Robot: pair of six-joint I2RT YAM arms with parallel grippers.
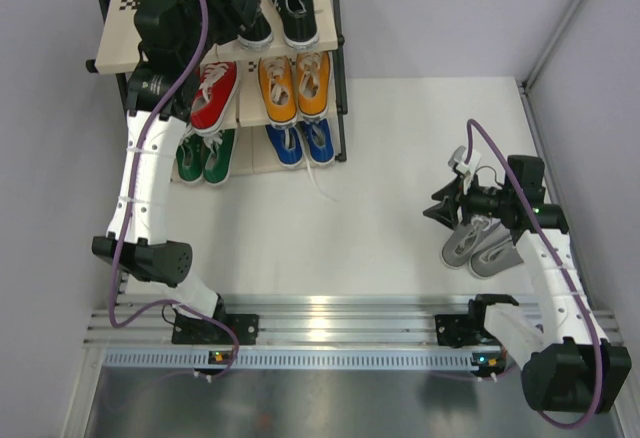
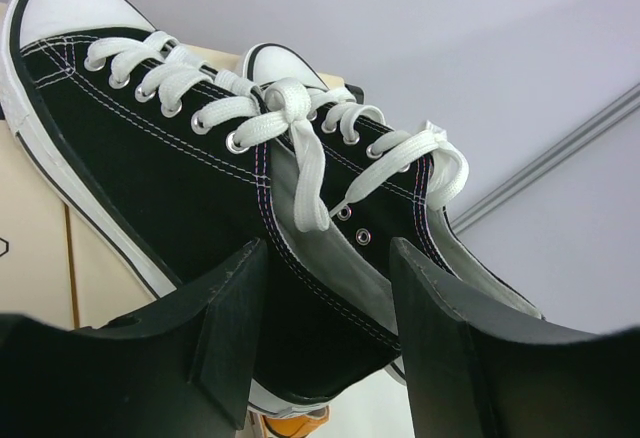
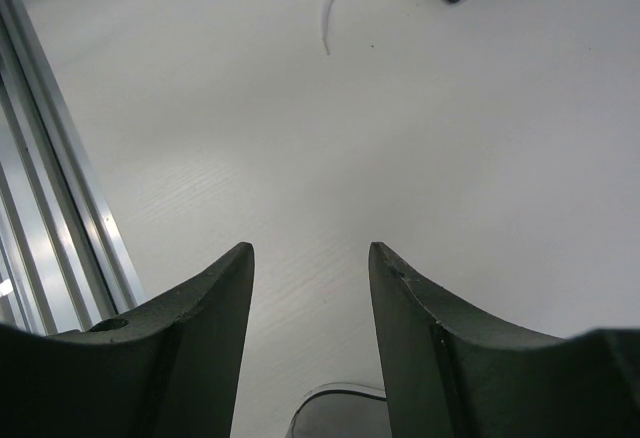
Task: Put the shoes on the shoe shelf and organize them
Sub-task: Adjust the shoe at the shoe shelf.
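Jaws on the left straddle the black shoe [image 2: 150, 178], grip uncertain; right jaws stand half-open, holding nothing.

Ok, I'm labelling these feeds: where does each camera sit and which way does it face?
Top external: above, behind the arms, looking down on table, shoe shelf, both arms.
Left wrist: on the left arm, facing black shoes past the left tool.
Right wrist: on the right arm, facing table past the right tool.
Shared: black shoes, top and left wrist.

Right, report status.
Left gripper astride black shoe on top shelf, grip unclear. Right gripper open by grey shoes. Blue shoe's lace trailing on table.
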